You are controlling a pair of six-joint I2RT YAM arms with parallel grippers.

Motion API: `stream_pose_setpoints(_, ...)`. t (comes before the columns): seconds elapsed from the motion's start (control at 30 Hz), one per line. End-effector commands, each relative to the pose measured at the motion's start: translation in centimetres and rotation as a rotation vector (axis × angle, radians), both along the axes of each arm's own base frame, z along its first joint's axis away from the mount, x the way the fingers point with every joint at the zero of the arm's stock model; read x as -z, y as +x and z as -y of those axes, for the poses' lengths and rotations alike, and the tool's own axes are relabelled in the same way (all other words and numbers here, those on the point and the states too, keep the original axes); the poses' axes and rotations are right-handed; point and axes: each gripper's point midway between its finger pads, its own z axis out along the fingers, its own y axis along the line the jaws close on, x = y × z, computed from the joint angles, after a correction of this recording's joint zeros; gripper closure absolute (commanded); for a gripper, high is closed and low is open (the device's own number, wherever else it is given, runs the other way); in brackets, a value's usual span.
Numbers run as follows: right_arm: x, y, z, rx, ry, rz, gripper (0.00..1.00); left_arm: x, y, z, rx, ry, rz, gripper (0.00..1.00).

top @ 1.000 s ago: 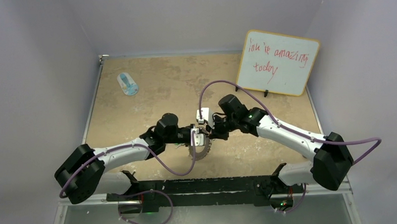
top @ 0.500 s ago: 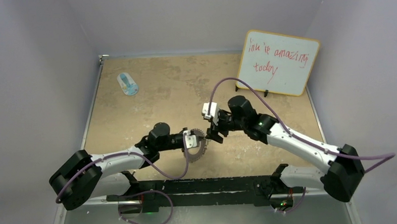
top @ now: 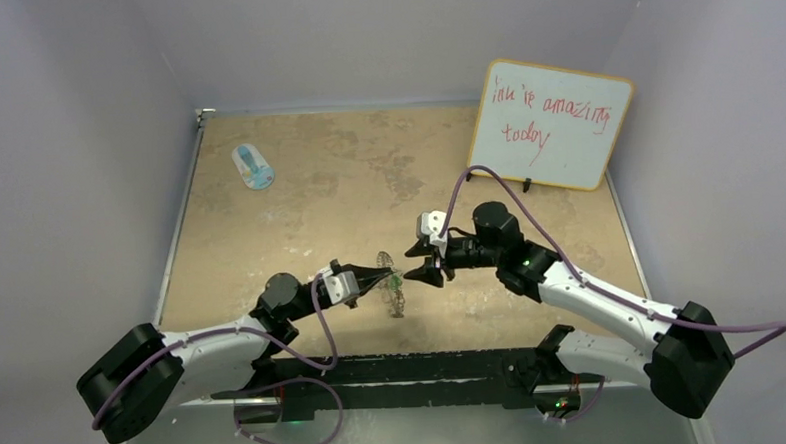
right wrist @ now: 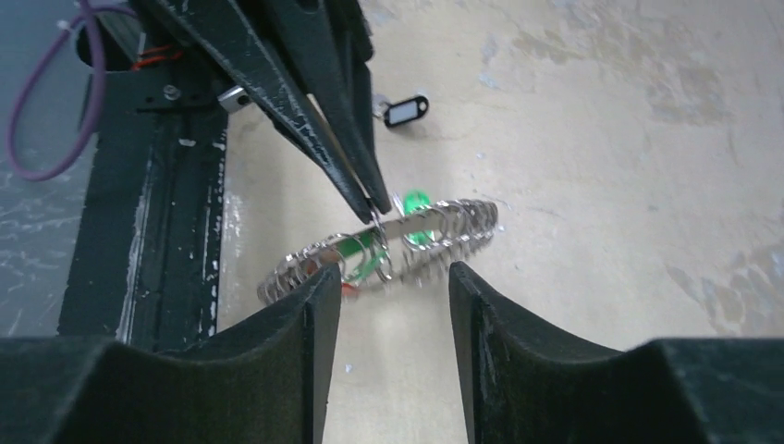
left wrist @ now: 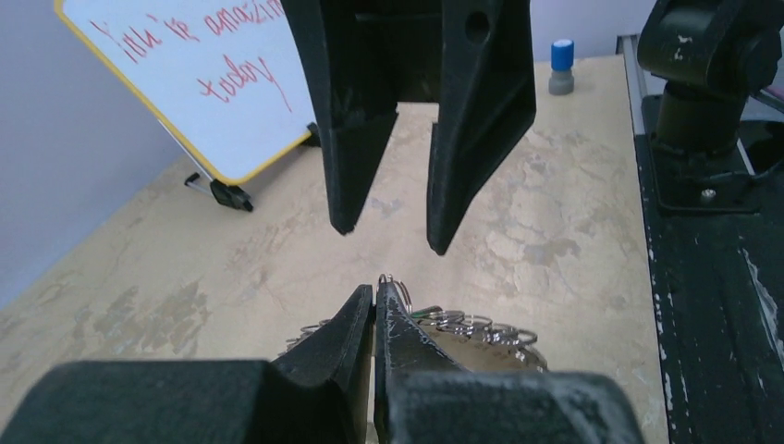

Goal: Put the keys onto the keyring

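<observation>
We hold the keyring (left wrist: 471,328) by one rim loop (left wrist: 385,278), left claw (left wrist: 377,301) pinched shut; right claw (left wrist: 388,236) gapes empty. Risk: loop slips, ring drops to the surface (left wrist: 231,277).

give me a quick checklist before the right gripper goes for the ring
1. Left gripper shut on a keyring loop: ok.
2. Right gripper open: ok.
3. Keyring lined up in front of the right gripper, by its wrist view: ok.
4. Keyring clear of the table: ok.
5. Green tag hanging at the keyring: ok.
6. Black-tagged key on the keyring: not ok, it lies on the table.
</observation>
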Motion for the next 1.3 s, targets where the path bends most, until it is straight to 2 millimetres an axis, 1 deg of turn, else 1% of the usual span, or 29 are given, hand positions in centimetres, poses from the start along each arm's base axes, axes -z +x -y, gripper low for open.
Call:
stream_pose_setpoints(0.0,-1.6,-1.3,-1.3,-0.120,0.095,0.016,0.54,-4.3,-0.4,-0.3,-0.002,-0.147,0.073,1.00)
stream_pose_setpoints(0.1,-1.4,-1.2,-1.7,-0.142,0.096,0.007,0.61,-4.1,-0.3,-0.3,-0.005,-0.143,0.070,1.00)
stream_pose_setpoints(0.27,-1.2,-0.7,-2.5,-0.158,0.109,0.006,0.62,-3.4,-0.3,-0.2,0.001,-0.120,0.058,1.00)
stream_pose_setpoints(0.33,-1.2,-0.5,-2.7,-0.158,0.116,0.013,0.66,-3.2,-0.3,-0.1,0.004,-0.116,0.055,1.00)
stream_pose_setpoints(0.43,-1.0,-0.4,-2.9,-0.164,0.117,0.012,0.77,-3.2,-0.4,-0.1,0.007,-0.114,0.054,1.00)
stream_pose_setpoints(0.6,-0.6,-0.2,-3.1,-0.170,0.111,0.005,0.99,-3.2,-0.4,-0.2,0.003,-0.111,0.059,1.00)
stream_pose_setpoints(0.7,-0.2,0.0,-3.1,-0.160,0.089,-0.003,1.00,-3.2,-0.4,-0.2,0.001,-0.109,0.065,1.00)
stream_pose_setpoints(0.77,0.0,0.6,-3.0,-0.136,0.059,-0.001,1.00,-3.0,-0.3,-0.2,-0.002,-0.093,0.065,1.00)
stream_pose_setpoints(0.8,0.2,0.8,-2.8,-0.123,0.037,-0.006,1.00,-2.8,-0.1,-0.2,-0.007,-0.080,0.066,1.00)
stream_pose_setpoints(0.83,0.1,1.3,-2.7,-0.100,0.017,0.003,1.00,-2.5,0.0,-0.2,-0.012,-0.059,0.061,0.97)
stream_pose_setpoints(0.9,0.4,2.3,-2.2,-0.045,-0.043,0.006,1.00,-1.8,0.4,-0.1,-0.024,-0.005,0.055,0.86)
stream_pose_setpoints(0.93,0.5,2.6,-1.8,-0.025,-0.077,-0.002,1.00,-1.4,0.7,-0.1,-0.032,0.029,0.054,0.81)
stream_pose_setpoints(0.97,1.2,2.7,-1.2,0.002,-0.130,-0.023,1.00,-1.1,1.0,0.0,-0.039,0.059,0.056,0.77)
stream_pose_setpoints(1.0,1.3,3.0,-1.0,0.016,-0.153,-0.020,1.00,-0.7,1.2,0.0,-0.044,0.092,0.054,0.74)
stream_pose_setpoints(1.13,3.3,3.4,1.5,0.109,-0.329,-0.074,1.00,0.5,2.2,0.0,-0.064,0.197,0.057,0.67)
stream_pose_setpoints(1.23,4.6,3.5,3.1,0.166,-0.444,-0.113,1.00,1.2,2.7,0.5,-0.057,0.250,0.052,0.66)
stream_pose_setpoints(1.27,4.9,3.5,3.6,0.178,-0.476,-0.122,1.00,1.2,2.9,0.8,-0.051,0.256,0.055,0.66)
